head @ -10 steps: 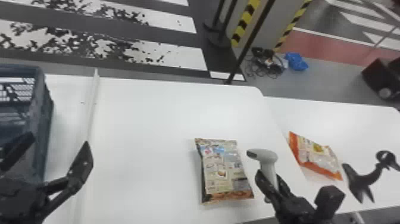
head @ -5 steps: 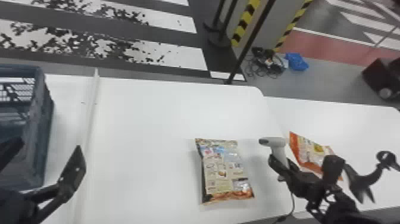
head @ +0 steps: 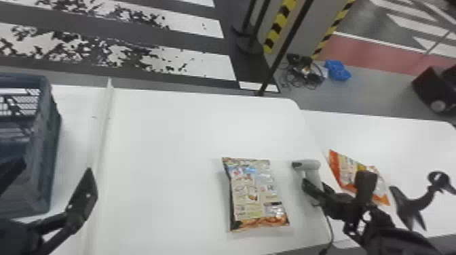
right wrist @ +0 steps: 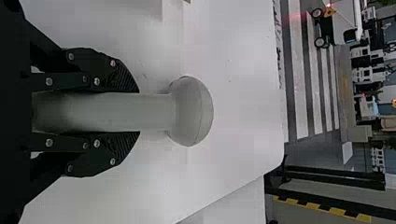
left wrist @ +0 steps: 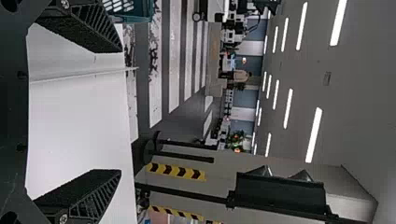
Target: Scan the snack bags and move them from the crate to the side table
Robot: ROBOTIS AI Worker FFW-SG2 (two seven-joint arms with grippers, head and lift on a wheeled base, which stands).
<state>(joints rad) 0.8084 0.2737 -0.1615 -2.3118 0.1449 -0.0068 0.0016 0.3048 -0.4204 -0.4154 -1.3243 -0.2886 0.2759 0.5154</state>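
- Black fingers (right wrist: pixel 122 78) of the right gripper (head: pixel 314 186) pinch the pale handle of the scanner (head: pixel 308 165) from both sides, its rounded head beyond their tips.
- Left gripper (head: pixel 56 166): fingers spread wide, nothing between them, partly in front of the crate.
- Cable (head: pixel 329 228) hanging from the scanner toward the near edge of the white table (head: pixel 166 135).
- Tan, printed snack bag (head: pixel 252 193) lying flat on that table, near the scanner and apart from both grippers.
- Orange-and-white bag (head: pixel 336 166) on the side table (head: pixel 369 130) at the right, partly hidden behind the right gripper.
- Blue-grey crate (head: pixel 20 80) at the far left, with a pale strip (head: pixel 104 125) running between it and the bags.
- Striped crossing (head: pixel 203 64) on the floor beyond.
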